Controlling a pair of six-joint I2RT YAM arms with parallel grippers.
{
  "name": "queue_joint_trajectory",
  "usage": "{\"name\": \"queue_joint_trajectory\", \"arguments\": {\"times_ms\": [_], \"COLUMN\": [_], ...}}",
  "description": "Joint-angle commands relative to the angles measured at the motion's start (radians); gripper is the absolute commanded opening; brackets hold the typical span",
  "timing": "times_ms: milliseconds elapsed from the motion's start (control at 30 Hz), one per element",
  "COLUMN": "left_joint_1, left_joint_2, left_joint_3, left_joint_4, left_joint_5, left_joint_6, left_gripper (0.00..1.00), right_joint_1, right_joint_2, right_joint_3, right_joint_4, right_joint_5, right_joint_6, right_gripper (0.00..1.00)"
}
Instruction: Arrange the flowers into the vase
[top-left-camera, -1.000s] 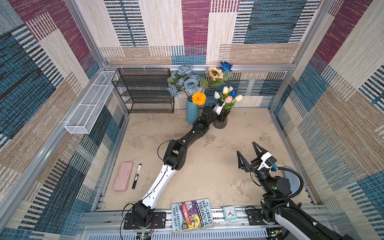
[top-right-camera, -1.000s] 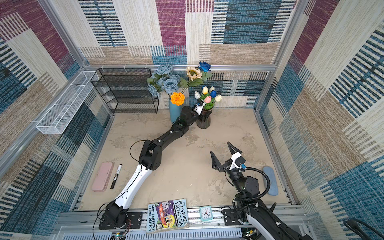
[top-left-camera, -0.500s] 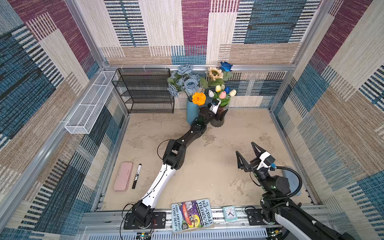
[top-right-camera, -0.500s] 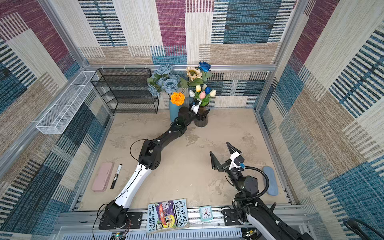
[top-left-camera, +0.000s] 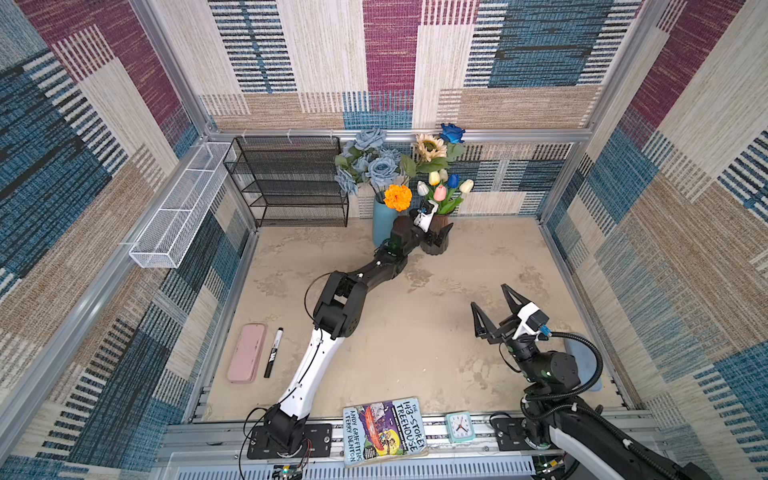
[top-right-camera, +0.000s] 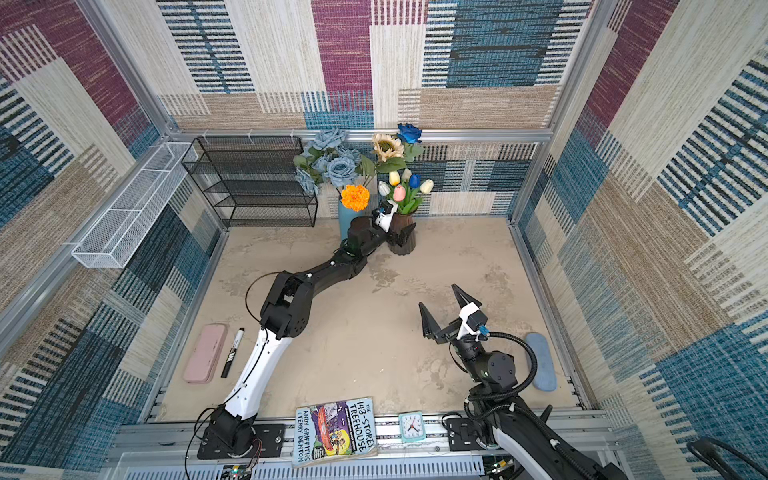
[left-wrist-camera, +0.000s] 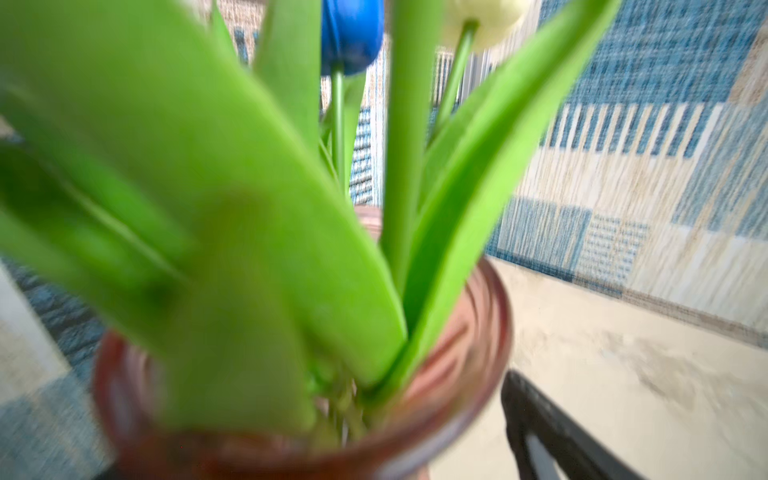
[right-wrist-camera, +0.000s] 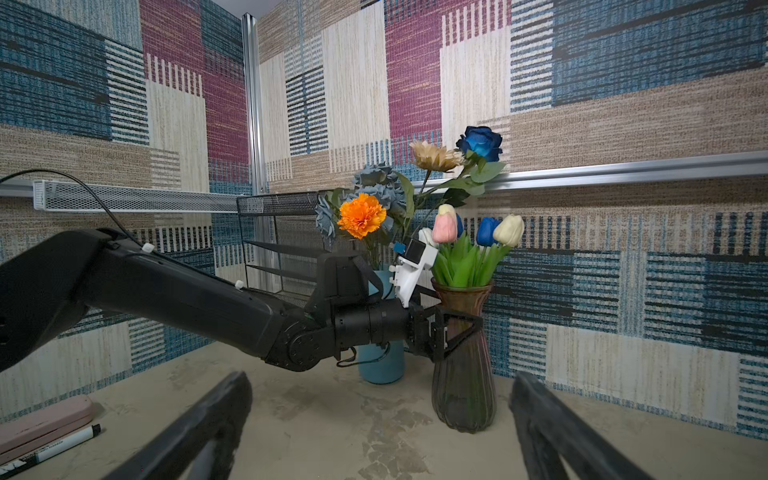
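— Where was the left gripper (top-left-camera: 438, 239) just then?

— Down at the neck of the brown vase (right-wrist-camera: 463, 395), its fingers spread to either side and pinching nothing. Whether a finger brushed the glass, I couldn't tell.

— And what it had to arrange?

— All in vases. The tulips (top-left-camera: 444, 187), white, yellow, pink and blue, stood upright in the brown vase, leaves fanning over the rim. I guessed the gripper sat so low because that was where the stems went in. With the fingers apart, the bunch stood by itself.

— The rest?

— In the blue vase (right-wrist-camera: 382, 365) just beside it: the pale blue roses (top-left-camera: 374, 166), the orange flower (top-left-camera: 397, 197), the sunflower (top-left-camera: 430, 147) and 1 dark blue rose (top-left-camera: 452, 133) at the top. I saw no loose flower on the table (top-left-camera: 415, 332), so the job looked nearly done.

— And the right gripper (top-left-camera: 494, 309)?

— Well apart, hovering over the near side of the table, wide open and empty, facing the 2 vases.

— Anything in the way?

— For backing out, yes: the blue vase and the orange flower sat close beside the left arm's wrist, and a careless pull might have tipped either vase. The black shelf (top-left-camera: 291, 183) stood by the back wall and the white basket (top-left-camera: 183, 208) hung on the side wall. A pink case (top-left-camera: 246, 353), a marker (top-left-camera: 273, 352), a book (top-left-camera: 384, 430), a clock (top-left-camera: 459, 426) and a grey-blue pad (top-right-camera: 540, 361) lay around the edges, clear of both arms.
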Motion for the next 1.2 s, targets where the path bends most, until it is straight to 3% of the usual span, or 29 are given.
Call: {"name": "queue_joint_trajectory", "arguments": {"times_ms": [0,267,333,467,567,667,733,867,1033,1100,1167], "left_joint_1": [-0.004,-0.015,-0.018,-0.020,-0.020,-0.016,0.007,0.098,0.158,0.207,0.270], "left_joint_2": [-0.087,-0.403,-0.520,-0.789,-0.973,-1.137,-1.256,-1.441,-1.503,-1.500,-1.447], "left_joint_3": [-0.156,-0.702,-0.858,-1.203,-1.460,-1.636,-1.673,-1.611,-1.607,-1.632,-1.686], "left_joint_4": [0.178,0.406,0.453,0.531,0.604,0.589,0.411,-0.144,-0.265,-0.256,-0.137], "left_joint_5": [0.006,-0.009,0.005,-0.001,-0.169,-0.441,-0.587,-0.804,-0.952,-0.914,-0.850], "left_joint_6": [0.043,0.105,0.116,0.119,0.113,0.123,0.124,0.026,0.044,0.034,0.018], "left_gripper": [0.99,0.99,0.99,0.99,0.99,0.99,0.99,0.99,0.99,0.99,0.99], "right_joint_1": [0.000,0.000,0.000,-0.002,-0.007,-0.014,-0.024,-0.092,-0.181,-0.213,-0.226], "right_joint_2": [-0.002,0.002,0.012,0.063,0.134,0.255,0.358,0.503,0.547,0.563,0.592], "right_joint_3": [-0.026,-0.008,0.003,0.059,0.104,0.127,0.143,0.190,0.179,0.164,0.135], "right_joint_4": [0.022,-0.010,-0.022,-0.058,-0.058,-0.001,0.048,0.020,0.031,0.060,0.142], "right_joint_5": [-0.006,0.057,0.119,0.377,0.505,0.571,0.626,0.624,0.554,0.495,0.449], "right_joint_6": [0.007,-0.014,-0.027,-0.052,-0.099,-0.191,-0.238,-0.196,-0.152,-0.136,-0.147], "right_gripper": [1.00,1.00,1.00,1.00,1.00,1.00,1.00,1.00,1.00,1.00,1.00]}}
